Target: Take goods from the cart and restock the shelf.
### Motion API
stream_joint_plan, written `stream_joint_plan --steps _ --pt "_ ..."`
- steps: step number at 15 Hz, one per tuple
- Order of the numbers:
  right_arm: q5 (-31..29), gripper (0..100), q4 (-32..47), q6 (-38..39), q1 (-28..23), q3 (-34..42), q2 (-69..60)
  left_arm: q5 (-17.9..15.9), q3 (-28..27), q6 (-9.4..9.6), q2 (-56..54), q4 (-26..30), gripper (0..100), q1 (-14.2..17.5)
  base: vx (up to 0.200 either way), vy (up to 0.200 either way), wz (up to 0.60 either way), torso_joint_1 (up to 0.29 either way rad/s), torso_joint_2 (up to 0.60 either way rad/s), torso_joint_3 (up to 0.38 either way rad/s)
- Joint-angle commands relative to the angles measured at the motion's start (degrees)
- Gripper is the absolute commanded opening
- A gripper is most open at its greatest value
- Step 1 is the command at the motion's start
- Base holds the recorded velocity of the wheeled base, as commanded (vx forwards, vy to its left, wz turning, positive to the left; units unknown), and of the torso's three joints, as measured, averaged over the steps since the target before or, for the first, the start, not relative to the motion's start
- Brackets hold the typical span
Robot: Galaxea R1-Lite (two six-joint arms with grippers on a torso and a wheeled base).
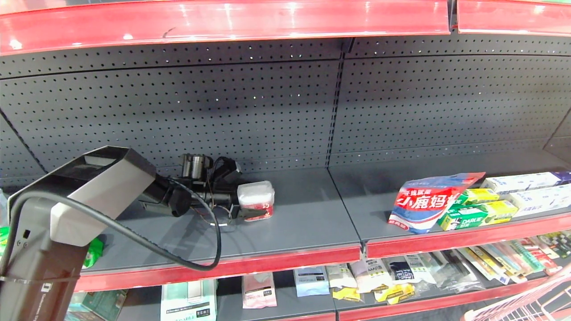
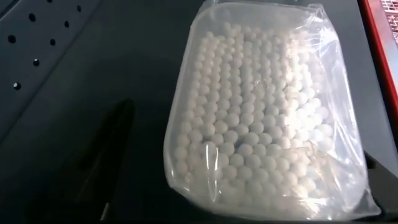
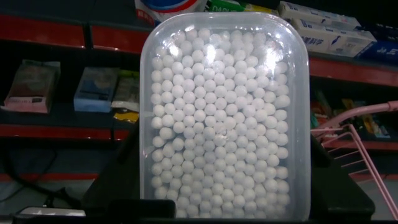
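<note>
Dark perforated back panels [image 1: 250, 102] stand behind grey shelf boards [image 1: 294, 223], whose glossy red strips [image 1: 223, 22] catch overhead light.

Matt perforated metal shelf [image 1: 290, 214] with glossy red plastic edging [image 1: 223, 22]; clear smooth plastic tub [image 3: 224, 112].

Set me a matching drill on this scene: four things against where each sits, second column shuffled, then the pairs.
1 wrapped bead tub
2 second bead tub
3 red pouch
4 green cartons

a resting against the green cartons
b left bay of the shelf, at the left pincer
c held in the right pincer
d between pouch and white cartons

Pairs: 1-b, 2-c, 3-a, 4-d
</note>
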Motion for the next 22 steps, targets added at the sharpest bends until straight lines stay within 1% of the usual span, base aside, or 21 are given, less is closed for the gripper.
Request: stream_joint_plan --steps 1,5,6,13,15,16,17,18,19,20,21,22 --pt "0.0 0 0.0 0.0 0.0 0.1 0.0 0.1 -0.5 -0.1 0.0 0.1 100 0.0 0.0 0.0 0.0 0.0 0.0 0.0" --pt "0.0 0 0.0 0.0 0.0 0.1 0.0 0.0 -2.0 -0.27 1.0 -0.3 100 0.0 0.0 0.0 0.0 0.0 0.0 0.0" --pt "0.0 0 0.0 0.0 0.0 0.1 0.0 0.0 -2.6 -0.27 1.4 -0.3 0 -0.1 0.0 0.0 0.0 0.0 0.0 0.0" --pt "0.0 0 0.0 0.0 0.0 0.1 0.0 0.0 -2.6 -0.27 1.5 -0.2 0 -0.3 0.0 0.0 0.0 0.0 0.0 0.0" --pt "0.0 0 -0.1 0.0 0.0 0.1 0.0 -0.8 -1.6 0.17 0.9 -0.4 0 -0.3 0.0 0.0 0.0 0.0 0.0 0.0" --pt "0.0 0 0.0 0.1 0.0 0.1 0.0 -1.2 -0.8 0.34 0.5 -0.5 0 -0.1 0.0 0.0 0.0 0.0 0.0 0.0" --pt "0.0 0 0.0 0.1 0.0 0.1 0.0 -2.4 0.8 0.43 -0.7 -0.7 0 0.0 0.0 0.0 0.0 0.0 0.0 0.0" --pt "0.0 0 0.0 0.1 0.0 0.1 0.0 -4.8 5.3 0.43 -4.2 -0.8 0 0.1 0.0 0.0 0.0 0.0 0.0 0.0" --pt "0.0 0 -0.1 0.1 0.0 0.1 0.0 -5.1 6.2 0.52 -4.8 -0.9 0 0.2 0.0 0.0 0.0 0.0 0.0 0.0" --pt "0.0 0 -0.1 0.1 0.0 0.0 0.0 -6.2 9.1 3.24 -6.5 -1.0 0 1.4 0.0 0.0 0.0 0.0 0.0 0.0" --pt "0.0 0 -0.1 0.1 0.0 0.0 0.0 -7.3 11.1 6.76 -7.0 -0.9 0 2.5 0.0 0.0 0.0 0.0 0.0 0.0" --pt "0.0 0 -0.1 0.1 0.0 0.0 0.0 -7.5 11.9 8.16 -7.1 -0.9 0 2.9 0.0 0.0 0.0 0.0 0.0 0.0"
